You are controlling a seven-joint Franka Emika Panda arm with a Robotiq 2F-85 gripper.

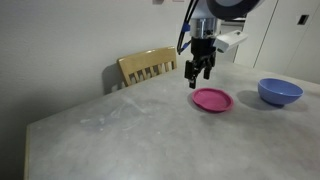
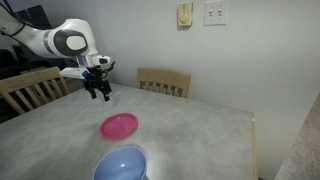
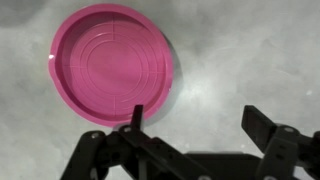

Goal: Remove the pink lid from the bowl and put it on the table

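The pink lid point(image 1: 212, 99) lies flat on the grey table point(image 1: 120, 130), apart from the blue-purple bowl point(image 1: 280, 91). Both also show in an exterior view, the lid point(image 2: 119, 125) behind the bowl point(image 2: 121, 163). My gripper point(image 1: 198, 72) hangs open and empty above the table, just beside and above the lid; it shows in an exterior view point(image 2: 97, 91) too. In the wrist view the lid point(image 3: 110, 62) lies at upper left and my open fingers point(image 3: 195, 118) frame bare table point(image 3: 250, 50) to its right.
A wooden slat-back chair point(image 1: 148, 67) stands at the table's far edge behind my gripper. In an exterior view there are two chairs, one at the back point(image 2: 163, 80) and one at the left point(image 2: 30, 88). The wall is close behind.
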